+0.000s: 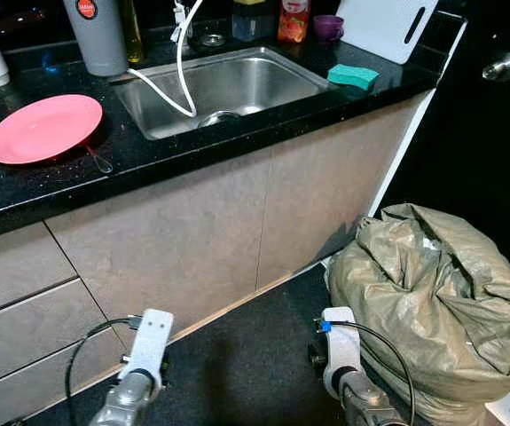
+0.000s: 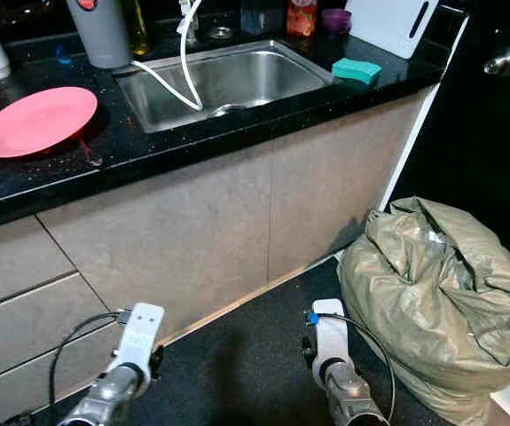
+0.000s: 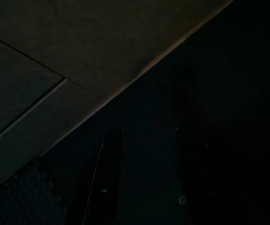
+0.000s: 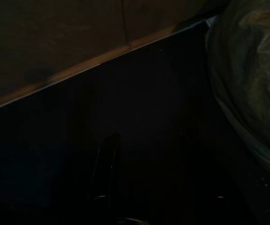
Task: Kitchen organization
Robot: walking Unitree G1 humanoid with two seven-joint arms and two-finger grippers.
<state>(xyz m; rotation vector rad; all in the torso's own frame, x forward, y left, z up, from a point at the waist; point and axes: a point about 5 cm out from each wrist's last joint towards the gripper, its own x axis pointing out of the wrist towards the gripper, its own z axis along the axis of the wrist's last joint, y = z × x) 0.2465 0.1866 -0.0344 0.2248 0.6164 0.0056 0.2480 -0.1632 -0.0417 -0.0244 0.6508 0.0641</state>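
wrist views dark; fingers (image 3: 109,178) faint.

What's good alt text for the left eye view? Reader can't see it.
A black kitchen counter holds a steel sink with a white hose hanging into it, a pink plate on its left and a green sponge on its right. Below, both silver arms hang low before beige cabinets, beside a stuffed olive sack on the dark floor.

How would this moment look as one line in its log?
arms: both hanging low, left moving | left tool: open | right tool: open | ahead: pink plate, sink | floor: sack
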